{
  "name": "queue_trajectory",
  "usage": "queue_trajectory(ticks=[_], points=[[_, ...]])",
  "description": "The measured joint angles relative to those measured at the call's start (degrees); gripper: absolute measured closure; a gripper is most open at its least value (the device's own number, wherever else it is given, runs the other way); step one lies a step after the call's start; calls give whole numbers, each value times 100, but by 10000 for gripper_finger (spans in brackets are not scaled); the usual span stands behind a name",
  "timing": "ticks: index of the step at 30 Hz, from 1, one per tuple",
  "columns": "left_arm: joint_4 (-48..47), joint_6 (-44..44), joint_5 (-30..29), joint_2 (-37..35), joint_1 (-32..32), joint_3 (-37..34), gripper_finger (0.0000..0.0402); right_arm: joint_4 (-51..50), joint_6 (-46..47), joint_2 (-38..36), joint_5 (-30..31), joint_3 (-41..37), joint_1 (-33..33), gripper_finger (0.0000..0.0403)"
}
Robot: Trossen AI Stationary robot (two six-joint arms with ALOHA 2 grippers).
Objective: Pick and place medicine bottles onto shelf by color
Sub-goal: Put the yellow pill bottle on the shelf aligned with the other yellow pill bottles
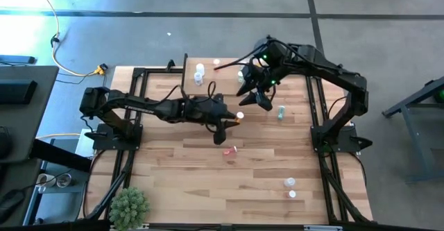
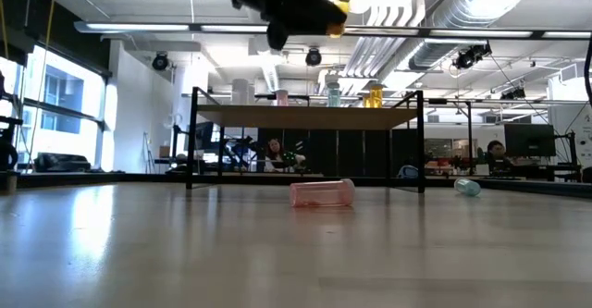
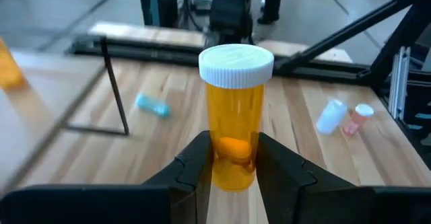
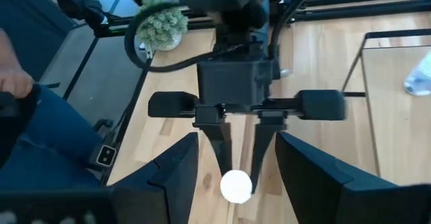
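1. Orange bottle (image 3: pixel 234 116), white-capped, is clamped in the left hand (image 3: pixel 232 165), high above the surface (image 1: pixel 180 182) centre.
2. Right hand (image 1: pixel 253 96) hovers just beside it, fingers spread, holding nothing.
3. Shelf (image 2: pixel 310 116) stands along the far edge, bottles on top.
4. Pink bottle (image 2: pixel 322 192) lies in open room before it.

Bright, even overhead lighting; window glare in the low view; left wrist view blurred toward edges, sharp on the orange bottle (image 3: pixel 235 114) between hand fingers.
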Motion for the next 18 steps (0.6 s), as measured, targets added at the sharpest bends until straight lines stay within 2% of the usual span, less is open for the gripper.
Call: queue_trajectory(ticks=[13, 18], points=[[-448, 556, 6, -4, 123, 798, 314, -158, 3, 4, 48, 0, 120, 214], [-458, 546, -12, -7, 277, 987, 314, -436, -1, -9, 710, 0, 119, 214]])
